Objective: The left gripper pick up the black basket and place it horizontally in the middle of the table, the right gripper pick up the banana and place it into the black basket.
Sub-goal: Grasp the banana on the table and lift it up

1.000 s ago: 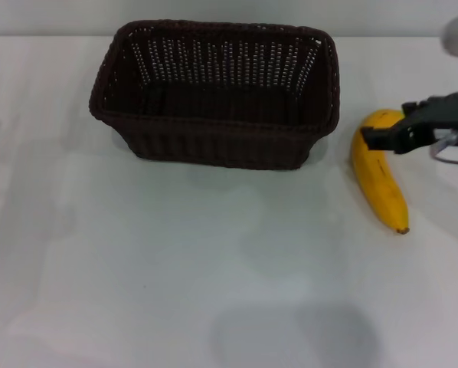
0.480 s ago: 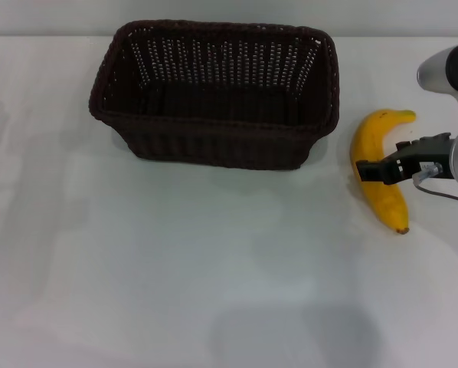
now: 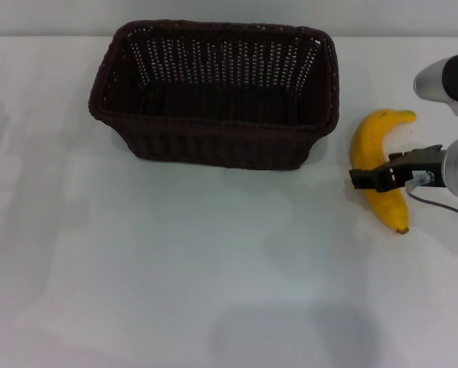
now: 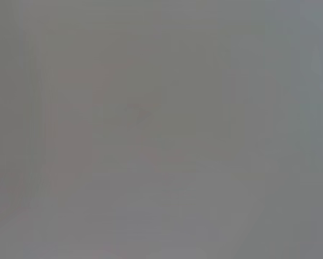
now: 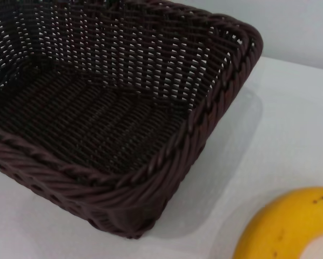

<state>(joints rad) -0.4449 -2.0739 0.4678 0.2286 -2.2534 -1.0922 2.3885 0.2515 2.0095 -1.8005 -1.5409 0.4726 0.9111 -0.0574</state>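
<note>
The black basket [image 3: 214, 142] stands upright and empty at the back middle of the white table [image 3: 175, 268], its long side facing me. Its woven rim and inside [image 5: 167, 156] fill the right wrist view. The yellow banana [image 3: 369, 142] lies on the table just to the right of the basket, its brown end nearer to me. One curved end of the banana [image 5: 291, 226] shows in the right wrist view too. My right gripper [image 3: 359, 179] reaches in from the right edge and lies across the banana's middle, low over it. The left gripper is out of view, and the left wrist view is plain grey.
The right arm's silver-grey body [image 3: 455, 165] with a blue light stands at the right edge, and a thin cable hangs from it. A soft shadow lies on the table near the front edge.
The right gripper has moved along the banana from near its stem end to its middle, slightly left and toward me. The banana and the basket have not moved.
</note>
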